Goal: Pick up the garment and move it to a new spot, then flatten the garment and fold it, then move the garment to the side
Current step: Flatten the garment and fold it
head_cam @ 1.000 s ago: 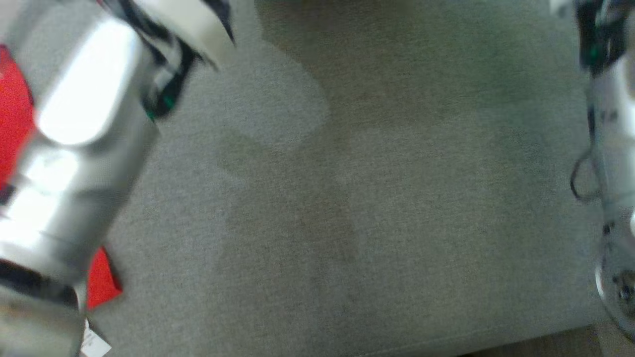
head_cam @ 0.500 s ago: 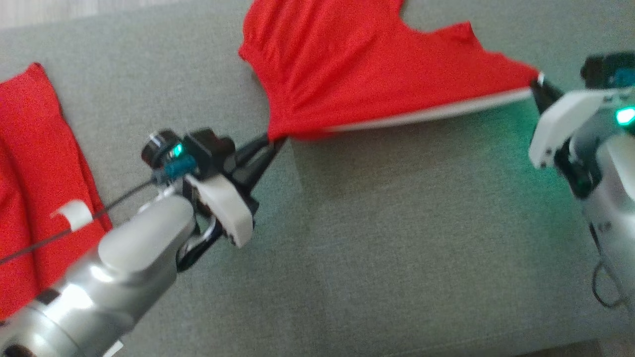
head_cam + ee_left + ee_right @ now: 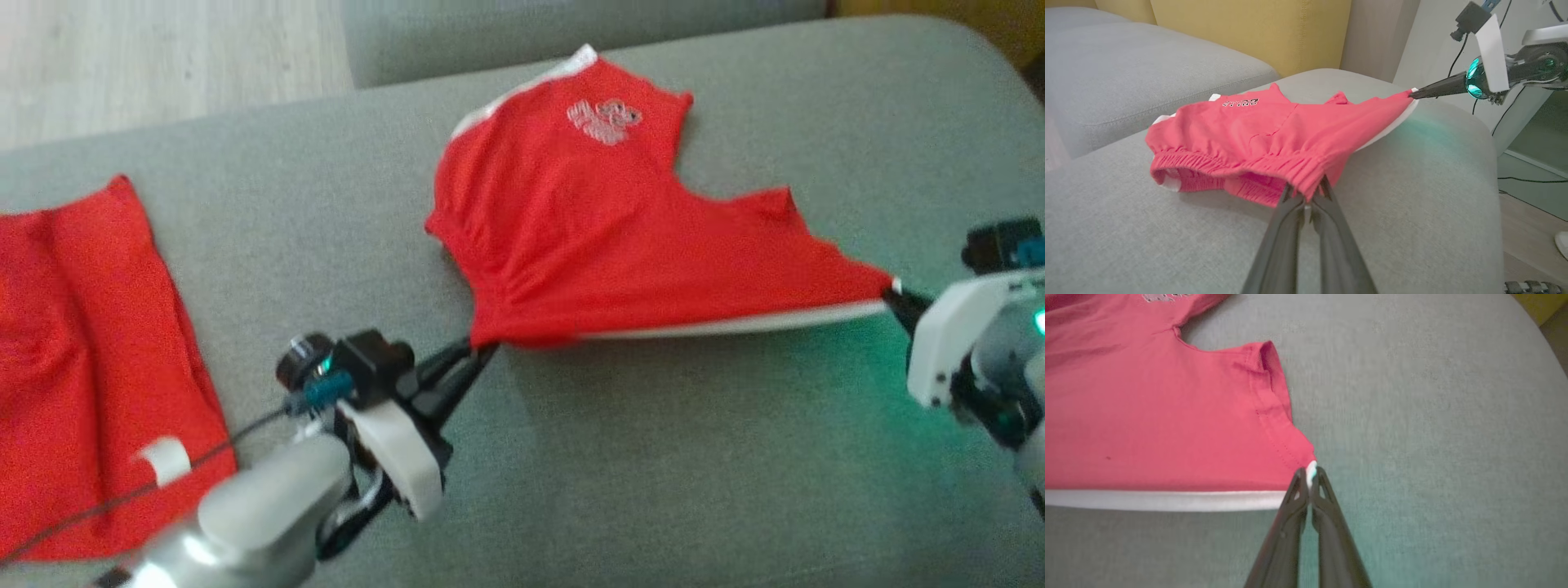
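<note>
The garment (image 3: 604, 237) is a pair of red shorts with a white side stripe and a pale logo, stretched over the grey sofa seat (image 3: 653, 457). My left gripper (image 3: 482, 353) is shut on the elastic waistband corner (image 3: 1310, 181) at the near left. My right gripper (image 3: 894, 292) is shut on the leg hem corner (image 3: 1310, 467) at the right. The near edge of the garment (image 3: 1167, 457) is pulled taut between the two grips, and its far part lies on the cushion.
Another red garment (image 3: 73, 359) with a white tag lies flat at the left of the seat. A second grey cushion (image 3: 1126, 77) and a yellow backrest (image 3: 1257, 28) stand beyond. Wooden floor (image 3: 163, 57) shows past the far edge.
The head camera has swung up, bringing the shorts and both grippers into view. Since half a second ago the view kept shifting; both grips on the shorts hold.
</note>
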### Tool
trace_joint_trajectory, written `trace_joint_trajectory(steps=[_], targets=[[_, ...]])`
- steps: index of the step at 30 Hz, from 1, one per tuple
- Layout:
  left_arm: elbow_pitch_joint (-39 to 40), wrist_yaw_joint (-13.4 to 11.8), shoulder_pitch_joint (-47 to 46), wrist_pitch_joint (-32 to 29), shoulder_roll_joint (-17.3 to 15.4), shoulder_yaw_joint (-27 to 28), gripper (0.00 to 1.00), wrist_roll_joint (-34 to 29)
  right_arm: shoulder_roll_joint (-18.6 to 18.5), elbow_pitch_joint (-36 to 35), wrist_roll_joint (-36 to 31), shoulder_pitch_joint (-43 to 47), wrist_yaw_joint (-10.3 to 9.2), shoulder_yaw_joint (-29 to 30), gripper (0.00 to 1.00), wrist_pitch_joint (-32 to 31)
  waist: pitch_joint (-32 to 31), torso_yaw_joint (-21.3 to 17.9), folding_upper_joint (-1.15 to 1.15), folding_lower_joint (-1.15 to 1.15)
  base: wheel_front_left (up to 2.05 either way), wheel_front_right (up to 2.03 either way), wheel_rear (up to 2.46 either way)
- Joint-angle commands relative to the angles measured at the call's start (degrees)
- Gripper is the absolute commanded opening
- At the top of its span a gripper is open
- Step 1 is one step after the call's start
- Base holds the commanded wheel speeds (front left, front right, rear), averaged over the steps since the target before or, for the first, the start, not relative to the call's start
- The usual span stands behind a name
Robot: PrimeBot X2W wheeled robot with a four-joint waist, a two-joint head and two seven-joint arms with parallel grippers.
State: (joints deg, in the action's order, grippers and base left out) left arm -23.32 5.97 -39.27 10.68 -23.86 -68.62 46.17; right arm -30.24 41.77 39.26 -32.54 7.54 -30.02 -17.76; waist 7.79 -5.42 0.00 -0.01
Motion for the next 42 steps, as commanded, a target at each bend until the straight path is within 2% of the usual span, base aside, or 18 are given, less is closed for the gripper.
trace_joint_trajectory(steps=[1, 5, 9, 14, 18, 23, 31, 42], targets=[[2.0, -1.3, 0.3, 0.9, -1.9, 1.8, 0.0, 1.1, -3.6, -2.5, 1.5, 2.7, -0.05, -0.2, 0.0, -0.8, -2.6, -0.3, 0.0, 0.01, 0.0, 0.0, 0.0], [4.1, -2.6, 3.3, 1.1, -2.0, 1.3, 0.0, 1.8, -5.2, -4.8, 3.0, 6.2, -0.05, 0.0, 0.0, -2.0, -4.7, -0.5, 0.0, 0.01, 0.0, 0.0, 0.0], [9.2, -5.3, 8.2, 0.7, -2.3, 0.0, 0.0, 2.6, -8.0, -9.0, 5.1, 12.8, -0.05, 1.6, 0.0, -3.9, -7.7, -0.6, 0.0, 0.01, 0.0, 0.0, 0.0], [15.0, -8.1, 11.3, -0.6, -3.1, -0.8, 0.0, 3.0, -9.5, -14.0, 6.1, 18.1, -0.05, 5.6, 0.0, -5.1, -8.4, -0.5, 0.0, 0.01, 0.0, 0.0, 0.0], [17.4, -9.6, 11.7, -1.2, -3.9, -0.5, 0.0, 3.1, -9.0, -17.5, 4.3, 19.2, -0.05, 9.9, 0.0, -4.5, -7.9, 0.1, 0.0, 0.01, 0.0, 0.0, 0.0], [18.1, -10.6, 10.6, -1.2, -4.4, 0.7, 0.0, 3.4, -6.2, -21.8, 0.2, 16.9, -0.05, 14.2, 0.0, -4.3, -5.9, 1.3, 0.0, 0.01, 0.0, 0.0, 0.0], [16.7, -9.3, 5.7, -2.1, -4.1, 2.6, 0.0, 3.5, -0.7, -24.4, -7.7, 5.0, -0.05, 16.5, 0.0, -6.9, 0.2, 5.2, 0.0, 0.01, 0.0, 0.0, 0.0], [8.8, -4.1, -5.4, -2.8, 1.1, 4.7, 0.0, 3.3, 0.9, -13.1, -14.4, -14.4, -0.05, 11.1, 0.0, -8.0, 10.0, 12.7, 0.0, 0.01, 0.0, 0.0, 0.0]])
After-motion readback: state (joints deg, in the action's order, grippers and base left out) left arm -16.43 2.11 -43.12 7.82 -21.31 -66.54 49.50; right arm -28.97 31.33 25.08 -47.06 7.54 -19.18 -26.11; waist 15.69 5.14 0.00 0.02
